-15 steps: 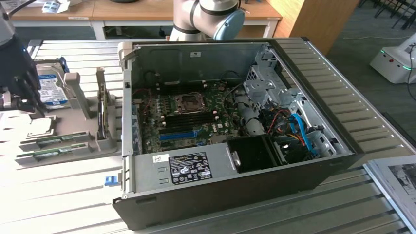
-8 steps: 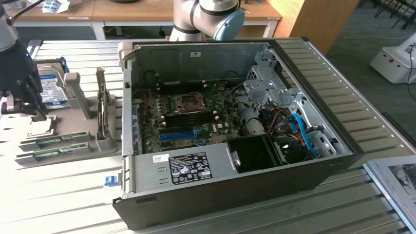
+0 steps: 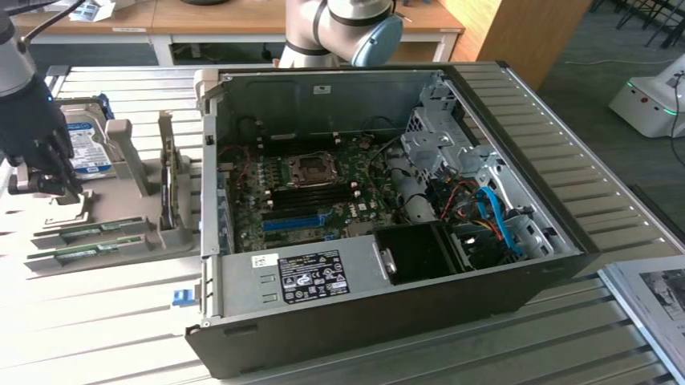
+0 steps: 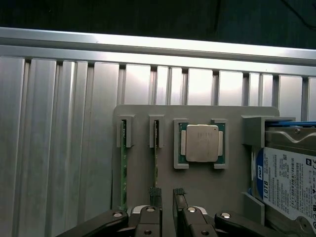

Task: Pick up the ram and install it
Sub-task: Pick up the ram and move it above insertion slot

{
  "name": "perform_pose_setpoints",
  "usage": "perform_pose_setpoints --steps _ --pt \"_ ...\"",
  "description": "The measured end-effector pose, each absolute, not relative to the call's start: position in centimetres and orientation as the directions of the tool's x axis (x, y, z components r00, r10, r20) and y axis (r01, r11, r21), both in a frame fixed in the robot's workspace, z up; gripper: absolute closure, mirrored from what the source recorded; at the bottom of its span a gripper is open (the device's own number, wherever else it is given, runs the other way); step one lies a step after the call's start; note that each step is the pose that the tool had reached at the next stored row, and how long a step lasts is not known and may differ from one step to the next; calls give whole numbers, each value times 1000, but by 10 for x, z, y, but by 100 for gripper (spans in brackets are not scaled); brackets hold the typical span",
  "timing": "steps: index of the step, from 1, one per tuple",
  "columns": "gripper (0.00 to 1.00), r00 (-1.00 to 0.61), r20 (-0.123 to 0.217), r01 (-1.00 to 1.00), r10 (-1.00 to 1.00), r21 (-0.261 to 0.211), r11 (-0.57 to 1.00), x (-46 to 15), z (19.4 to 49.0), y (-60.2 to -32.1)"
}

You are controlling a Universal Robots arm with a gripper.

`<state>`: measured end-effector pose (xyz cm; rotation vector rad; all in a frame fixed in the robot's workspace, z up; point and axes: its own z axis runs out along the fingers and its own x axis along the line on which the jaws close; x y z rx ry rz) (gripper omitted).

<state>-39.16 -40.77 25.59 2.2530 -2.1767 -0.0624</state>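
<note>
Two green ram sticks lie in slots of a grey holder on the exterior view's left. In the wrist view they show edge-on, one ram stick further out and the other ram stick running under one fingertip. My black gripper hovers over the holder, open, with nothing between its fingers. The open computer case holds the motherboard with its black slots near the processor socket.
The holder also carries a processor chip, a blue-labelled hard drive and an upright brownish expansion card. A bright blue slot strip sits on the motherboard. The slatted metal table runs all around.
</note>
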Motion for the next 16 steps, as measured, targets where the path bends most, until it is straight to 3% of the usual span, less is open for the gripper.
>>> perform_pose_setpoints --steps 16 --pt "76 34 -23 -999 -999 33 -35 -392 251 -409"
